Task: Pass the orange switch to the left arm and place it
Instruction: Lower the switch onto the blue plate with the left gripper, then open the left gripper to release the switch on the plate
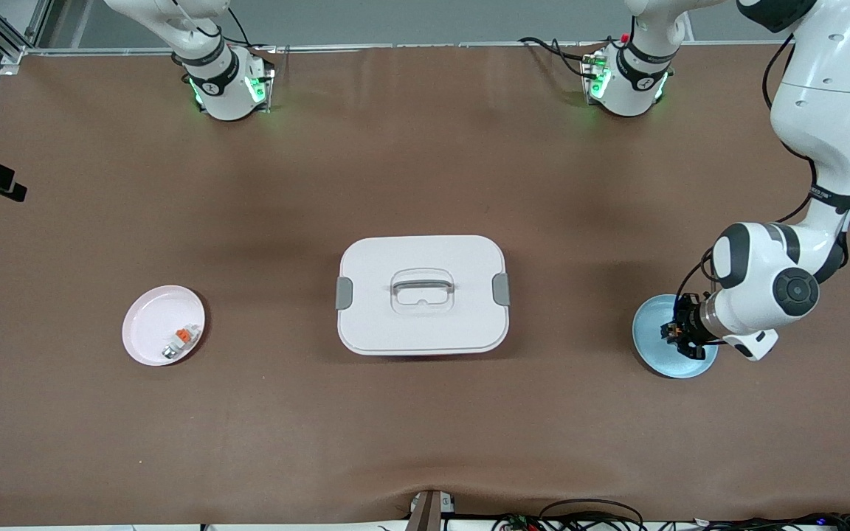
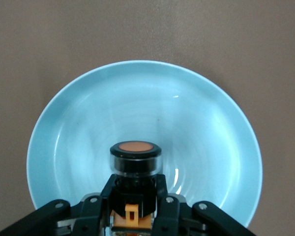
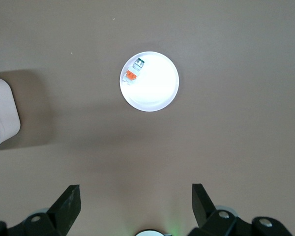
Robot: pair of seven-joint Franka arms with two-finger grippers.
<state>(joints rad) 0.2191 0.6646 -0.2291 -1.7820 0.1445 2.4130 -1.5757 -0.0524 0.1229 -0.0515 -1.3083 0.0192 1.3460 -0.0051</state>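
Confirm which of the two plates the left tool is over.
The light blue plate at the left arm's end of the table; the left tool is shut on the orange switch over it. The pink plate holds only a small white-and-orange part.

Orange switch lower body hidden between left tool fingers; box cut by frame edge.
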